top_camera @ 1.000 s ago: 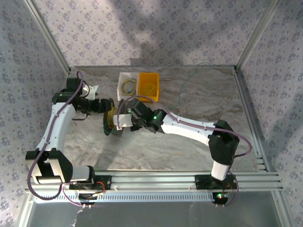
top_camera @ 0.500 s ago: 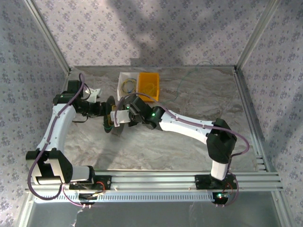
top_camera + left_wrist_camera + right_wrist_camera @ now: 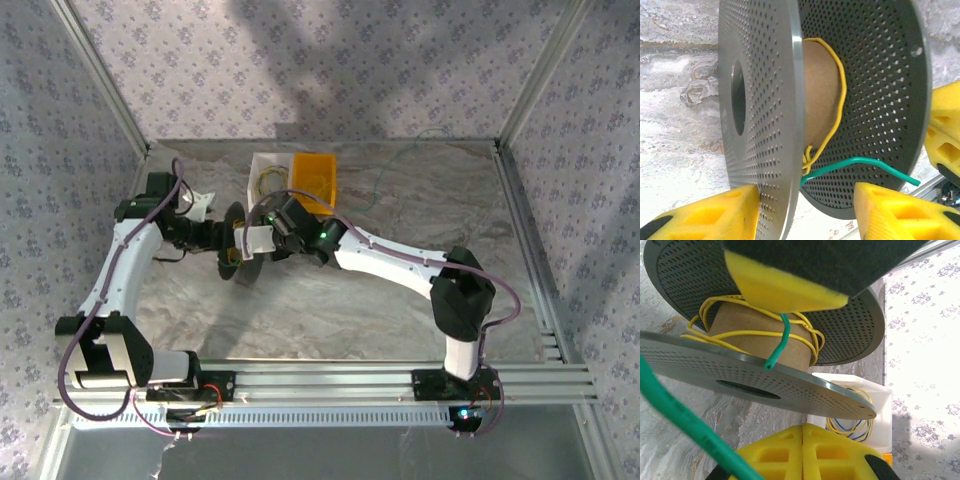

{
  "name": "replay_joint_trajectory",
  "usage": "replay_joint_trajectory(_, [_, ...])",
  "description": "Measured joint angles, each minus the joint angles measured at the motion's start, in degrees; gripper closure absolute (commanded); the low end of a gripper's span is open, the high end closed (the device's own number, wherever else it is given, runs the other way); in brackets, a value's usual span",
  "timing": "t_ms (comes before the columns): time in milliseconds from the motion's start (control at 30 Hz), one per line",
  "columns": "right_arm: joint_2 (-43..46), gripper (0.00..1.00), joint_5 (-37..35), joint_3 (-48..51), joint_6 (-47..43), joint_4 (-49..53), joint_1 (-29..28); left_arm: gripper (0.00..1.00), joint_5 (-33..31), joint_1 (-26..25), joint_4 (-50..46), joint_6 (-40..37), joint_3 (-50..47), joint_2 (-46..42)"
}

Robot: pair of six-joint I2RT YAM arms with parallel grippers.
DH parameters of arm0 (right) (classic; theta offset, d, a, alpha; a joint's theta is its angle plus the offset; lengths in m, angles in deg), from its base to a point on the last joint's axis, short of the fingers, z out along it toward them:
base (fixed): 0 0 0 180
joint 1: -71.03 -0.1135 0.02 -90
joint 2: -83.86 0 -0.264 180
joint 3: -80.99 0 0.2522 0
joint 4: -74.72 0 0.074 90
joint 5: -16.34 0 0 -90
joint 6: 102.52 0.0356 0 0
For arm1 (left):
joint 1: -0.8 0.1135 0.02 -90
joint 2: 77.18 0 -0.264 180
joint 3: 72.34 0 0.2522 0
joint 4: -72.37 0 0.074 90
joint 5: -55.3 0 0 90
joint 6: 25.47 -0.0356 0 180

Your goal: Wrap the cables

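Observation:
A dark perforated spool (image 3: 235, 256) with a cardboard core stands on edge between my two grippers. A yellow cable (image 3: 840, 85) is wound loosely round the core (image 3: 740, 333). A teal-green cable (image 3: 865, 161) comes out from between the flanges, and its cut end (image 3: 769, 365) hangs free. My left gripper (image 3: 805, 194) straddles the near flange. Its left finger (image 3: 735, 207) touches the near flange, while its right finger (image 3: 890, 210) sits between the two flanges. My right gripper (image 3: 803, 432) is shut below the spool's rim, and the green cable runs past its left finger.
A white bin (image 3: 254, 178) behind the spool holds coiled yellow and blue cables (image 3: 855, 426). An orange bin (image 3: 331, 176) stands beside it. A thin green cable (image 3: 388, 172) trails toward the back right corner. Metal frame posts and a rail (image 3: 400, 385) border the table.
The right gripper and the spool have shifted slightly toward the back. The left gripper's jaws have narrowed round the spool's near flange. The right gripper has stayed shut.

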Motion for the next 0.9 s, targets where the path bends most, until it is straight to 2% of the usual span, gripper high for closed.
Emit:
replay_joint_trajectory(367, [-1.81,1.00,1.11,-1.16,-0.17,0.42,0.66,0.52,-3.74,-2.25,-0.13,-0.44,0.02,3.06])
replay_joint_trajectory(733, [-1.95,1.00,1.46,-1.99,-0.66,0.46,0.68,0.51,-4.90,-2.82,-0.11,-0.44,0.02,4.31])
replay_joint_trajectory(900, [-2.01,1.00,1.25,-2.03,-1.57,0.42,0.68,0.58,-4.92,-2.80,-0.13,-0.76,0.02,4.31])
